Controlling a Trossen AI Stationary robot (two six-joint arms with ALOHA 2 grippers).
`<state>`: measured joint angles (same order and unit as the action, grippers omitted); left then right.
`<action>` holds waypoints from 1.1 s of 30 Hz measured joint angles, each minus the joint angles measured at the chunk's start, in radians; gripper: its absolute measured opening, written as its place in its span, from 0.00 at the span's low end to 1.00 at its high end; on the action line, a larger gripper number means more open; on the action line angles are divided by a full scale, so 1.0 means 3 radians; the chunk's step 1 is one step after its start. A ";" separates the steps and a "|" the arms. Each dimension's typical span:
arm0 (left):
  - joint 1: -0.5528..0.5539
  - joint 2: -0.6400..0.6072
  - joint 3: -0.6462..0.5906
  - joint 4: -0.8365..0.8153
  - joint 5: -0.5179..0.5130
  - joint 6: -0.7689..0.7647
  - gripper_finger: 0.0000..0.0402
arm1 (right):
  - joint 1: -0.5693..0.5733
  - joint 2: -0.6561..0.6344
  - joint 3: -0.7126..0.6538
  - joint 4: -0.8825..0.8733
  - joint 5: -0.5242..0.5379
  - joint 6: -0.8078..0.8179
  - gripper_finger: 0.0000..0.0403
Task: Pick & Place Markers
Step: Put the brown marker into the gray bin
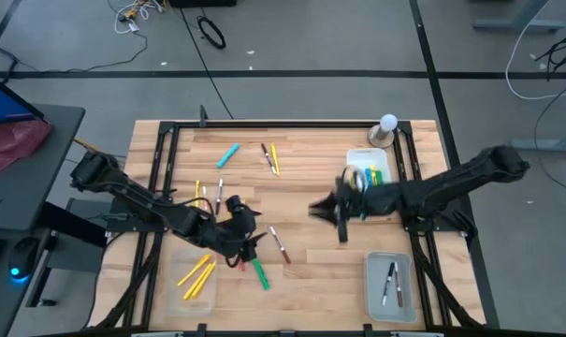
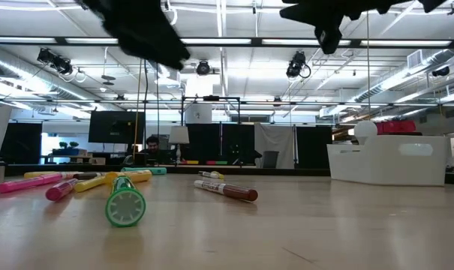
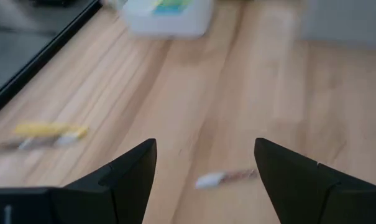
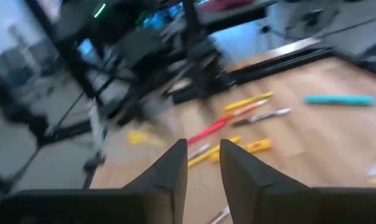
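Observation:
Several markers lie flat on the wooden table point(image 1: 311, 140): a light blue one point(image 1: 228, 154), a yellow and a white one point(image 1: 269, 157) at the far side, a green one point(image 1: 261, 273) and a white one with a red cap point(image 1: 279, 243) nearer. My left gripper point(image 1: 247, 232) hangs open above the near-left markers, nothing between its fingers point(image 3: 205, 146). My right gripper point(image 1: 337, 217) hovers over the table's middle, beside the far-right tray point(image 1: 354, 157). Its fingers point(image 4: 203, 144) stand a narrow gap apart with nothing in it.
A clear tray point(image 1: 175, 298) at the near left holds yellow markers. Another tray point(image 1: 373, 301) at the near right holds white ones. The far-right tray holds green, yellow and blue ones. A lamp-like object point(image 1: 385, 131) stands at the far right corner. A black frame point(image 1: 161, 150) borders the table.

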<state>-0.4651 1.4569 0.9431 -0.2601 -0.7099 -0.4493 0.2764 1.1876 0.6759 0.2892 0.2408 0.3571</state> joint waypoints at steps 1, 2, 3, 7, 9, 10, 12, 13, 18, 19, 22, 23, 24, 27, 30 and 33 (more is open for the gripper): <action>-0.0029 -0.0025 -0.0002 -0.0136 -0.0050 -0.0119 0.69 | 0.0090 0.0131 -0.0009 0.0082 0.0044 -0.0041 0.23; -0.0046 -0.0028 0.0002 -0.0240 -0.0082 -0.0263 0.69 | 0.0179 0.0270 -0.0010 0.0156 0.0097 -0.0089 0.22; -0.0062 -0.0026 0.0004 -0.0383 -0.0102 -0.0410 0.69 | 0.0255 0.0417 -0.0010 0.0272 0.0154 -0.0144 0.22; -0.0108 0.0036 0.0002 -0.0797 -0.0103 -0.1008 0.69 | 0.0434 0.1020 -0.0010 0.0769 0.0279 -0.0331 0.20; -0.0107 0.0091 -0.0004 -0.1006 -0.0085 -0.1269 0.69 | 0.0441 0.1281 -0.0010 0.0976 0.0271 -0.0347 0.20; -0.0107 0.0120 -0.0004 -0.1041 -0.0091 -0.1384 0.69 | 0.0439 0.1405 -0.0010 0.1093 0.0268 -0.0331 0.20; -0.0104 0.0160 -0.0004 -0.1158 -0.0100 -0.1590 0.69 | 0.0412 0.1625 -0.0010 0.1315 0.0173 -0.0272 0.20; -0.0099 0.0189 -0.0004 -0.1163 -0.0106 -0.1658 0.69 | 0.0394 0.1719 -0.0010 0.1418 0.0080 -0.0268 0.20; -0.0085 0.0306 -0.0004 -0.1091 -0.0127 -0.1705 0.69 | 0.0351 0.2131 0.0000 0.2071 -0.0303 -0.0171 0.20; -0.0079 0.0321 -0.0002 -0.1083 -0.0127 -0.1705 0.69 | 0.0352 0.2209 0.0010 0.2224 -0.0341 -0.0179 0.20; -0.0055 0.0348 -0.0002 -0.1081 -0.0130 -0.1704 0.69 | 0.0331 0.2352 0.0081 0.2291 -0.0260 -0.0210 0.20; -0.0051 0.0355 -0.0002 -0.1079 -0.0131 -0.1699 0.69 | 0.0309 0.2376 0.0140 0.2189 -0.0236 -0.0163 0.21; -0.0051 0.0356 -0.0002 -0.1083 -0.0130 -0.1697 0.69 | 0.0294 0.2383 0.0198 0.2040 -0.0216 -0.0147 0.22; -0.0051 0.0365 -0.0002 -0.1064 -0.0136 -0.1696 0.69 | 0.0265 0.2386 0.0478 0.1298 -0.0194 -0.0178 0.30; -0.0051 0.0367 -0.0002 -0.1054 -0.0159 -0.1693 0.69 | 0.0257 0.2386 0.0807 0.0427 -0.0026 -0.0180 0.42; -0.0049 0.0367 -0.0002 -0.1047 -0.0164 -0.1693 0.69 | 0.0245 0.2404 0.1018 -0.0140 0.0219 -0.0172 0.53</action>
<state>-0.4798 1.5669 0.9424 -0.5742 -0.7591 -0.9573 0.3499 1.9088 0.9812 0.2471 0.3066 0.3054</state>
